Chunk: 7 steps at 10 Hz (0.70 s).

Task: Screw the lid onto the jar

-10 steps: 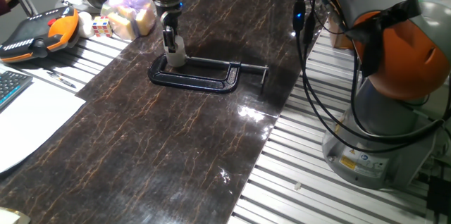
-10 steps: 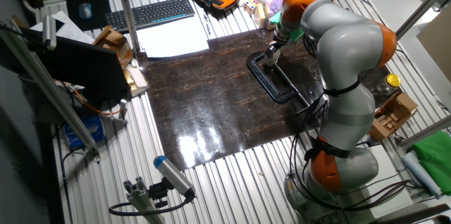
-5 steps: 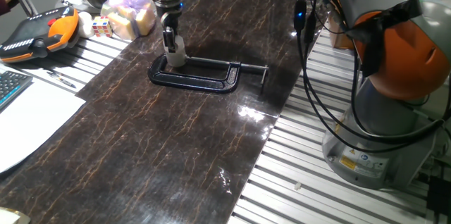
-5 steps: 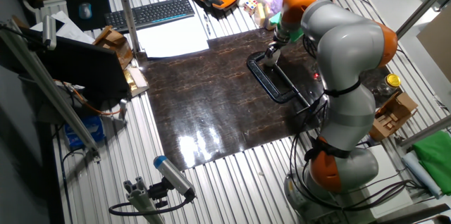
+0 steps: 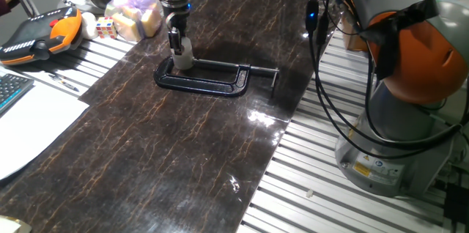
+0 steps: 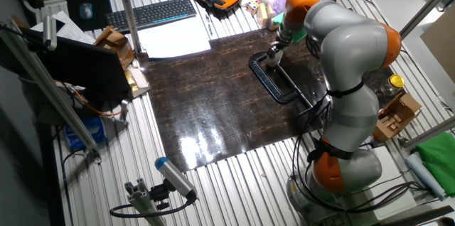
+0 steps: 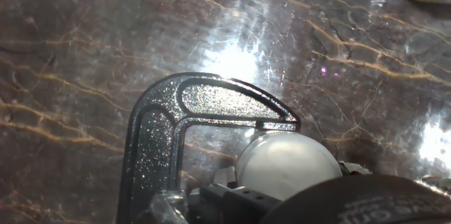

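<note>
The lid (image 7: pixel 285 165) is gripped by the closed hand (image 5: pixel 176 45) atop the jar (image 5: pixel 182 60), inside the black C-clamp (image 5: pixel 212 79).

Small whitish jar (image 5: pixel 182 60) upright inside the C-clamp (image 5: pixel 209 79), lid (image 7: pixel 285 163) atop.

Under the one gripper (image 5: pixel 176 45) stand one jar (image 5: pixel 182 58) and one black clamp (image 5: pixel 209 80), with one keyboard (image 6: pixel 151 13) farther off.
</note>
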Each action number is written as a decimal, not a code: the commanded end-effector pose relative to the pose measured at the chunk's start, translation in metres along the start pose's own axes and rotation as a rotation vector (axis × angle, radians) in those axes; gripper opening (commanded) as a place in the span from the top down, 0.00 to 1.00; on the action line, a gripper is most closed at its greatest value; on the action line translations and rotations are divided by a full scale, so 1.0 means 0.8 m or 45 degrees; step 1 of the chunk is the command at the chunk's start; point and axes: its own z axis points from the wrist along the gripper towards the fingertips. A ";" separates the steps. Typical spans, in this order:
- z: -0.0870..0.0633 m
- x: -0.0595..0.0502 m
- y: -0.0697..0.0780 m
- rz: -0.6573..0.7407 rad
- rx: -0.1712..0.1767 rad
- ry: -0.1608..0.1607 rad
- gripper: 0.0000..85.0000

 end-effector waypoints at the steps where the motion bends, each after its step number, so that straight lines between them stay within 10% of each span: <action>1: 0.000 0.000 0.000 0.022 0.002 0.001 0.18; 7: -0.001 0.000 0.000 0.212 0.017 0.021 0.18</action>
